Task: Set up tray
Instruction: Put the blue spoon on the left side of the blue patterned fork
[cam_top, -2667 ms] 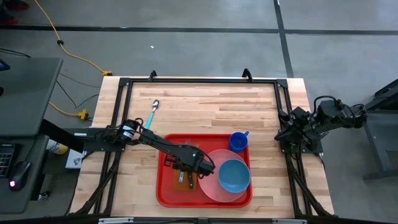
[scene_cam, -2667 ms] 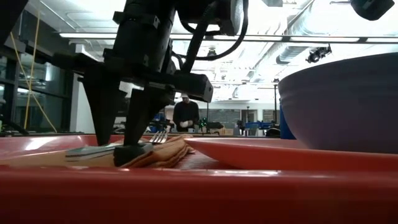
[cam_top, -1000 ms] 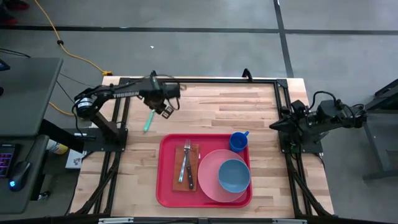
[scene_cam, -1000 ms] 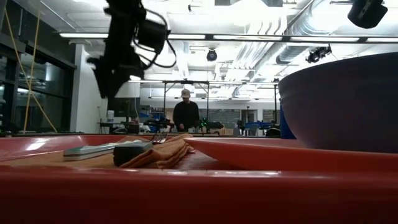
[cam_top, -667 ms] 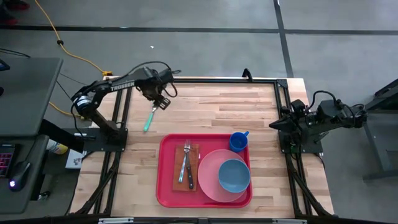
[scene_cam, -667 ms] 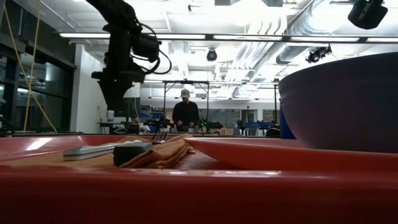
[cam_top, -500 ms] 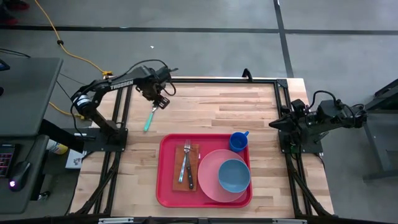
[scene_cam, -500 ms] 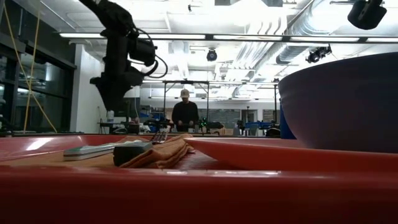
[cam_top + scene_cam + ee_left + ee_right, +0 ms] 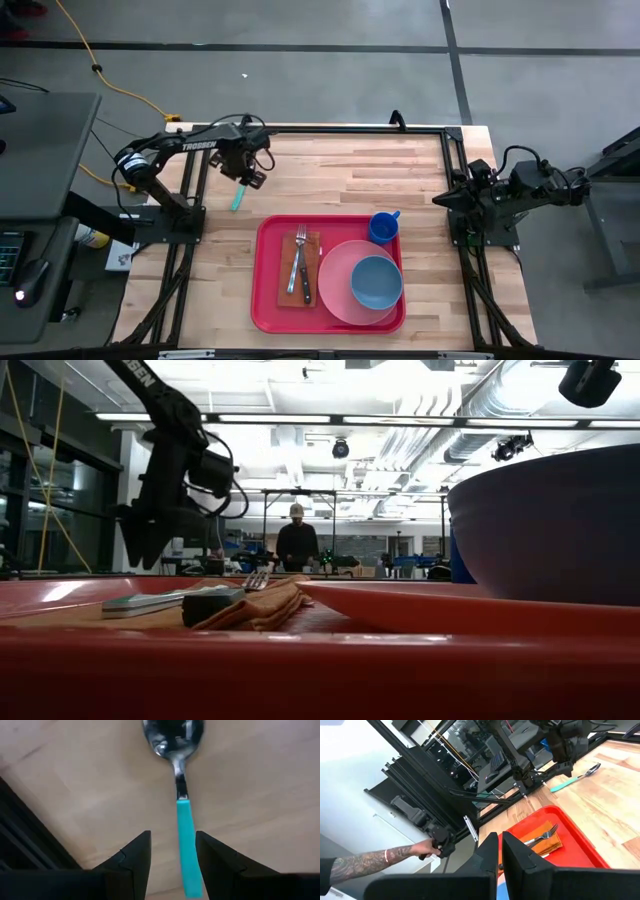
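From above, the left gripper point(image 9: 247, 177) hangs over the teal-handled spoon point(image 9: 238, 196) near the table's far left, the red tray point(image 9: 268, 302) sitting front-center, while the right gripper point(image 9: 446, 199) waits clenched at the right edge. Left wrist cam shows its 2 fingers point(image 9: 134, 857) spread apart on either side of the spoon handle, not gripping anything.

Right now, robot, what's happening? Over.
Left end effector open over spoon. Right end effector shut, parked. Tray set, spoon missing.

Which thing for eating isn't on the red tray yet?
The spoon with the teal handle. It lies on the bare wood beyond the tray, under the open left gripper; the fork already rests on the napkin.
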{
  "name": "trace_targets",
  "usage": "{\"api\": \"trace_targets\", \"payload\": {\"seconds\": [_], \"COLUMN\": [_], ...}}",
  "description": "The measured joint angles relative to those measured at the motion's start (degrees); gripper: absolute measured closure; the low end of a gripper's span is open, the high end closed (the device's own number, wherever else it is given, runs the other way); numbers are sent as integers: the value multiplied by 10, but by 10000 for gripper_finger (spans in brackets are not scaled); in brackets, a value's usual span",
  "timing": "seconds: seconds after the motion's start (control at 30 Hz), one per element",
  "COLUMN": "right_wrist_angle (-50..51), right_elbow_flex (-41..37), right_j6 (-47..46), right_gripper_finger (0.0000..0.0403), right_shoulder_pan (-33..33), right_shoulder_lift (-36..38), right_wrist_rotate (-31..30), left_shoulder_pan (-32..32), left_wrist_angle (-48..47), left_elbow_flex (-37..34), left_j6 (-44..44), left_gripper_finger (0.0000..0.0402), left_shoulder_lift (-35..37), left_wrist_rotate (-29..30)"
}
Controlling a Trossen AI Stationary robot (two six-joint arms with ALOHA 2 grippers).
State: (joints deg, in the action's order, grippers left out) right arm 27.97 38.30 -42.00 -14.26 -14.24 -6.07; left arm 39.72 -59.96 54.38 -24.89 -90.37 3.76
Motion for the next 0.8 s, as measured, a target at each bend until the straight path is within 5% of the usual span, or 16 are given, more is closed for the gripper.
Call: {"api": "trace_targets", "payload": {"seconds": [0.8], "right_wrist_angle": [0], "right_elbow_flex": [0], "right_j6": [5], "right_gripper_finger": [402], "right_shoulder_pan": [0], "right_shoulder_lift": [0], "right_wrist_rotate": [0], "left_shoulder_pan": [0], "left_wrist_angle": [88], "left_elbow_flex": [-38], "left_j6": [-55], "left_gripper_finger": [217], "left_shoulder_lift": [-6], "left_wrist_rotate": [-54]}}
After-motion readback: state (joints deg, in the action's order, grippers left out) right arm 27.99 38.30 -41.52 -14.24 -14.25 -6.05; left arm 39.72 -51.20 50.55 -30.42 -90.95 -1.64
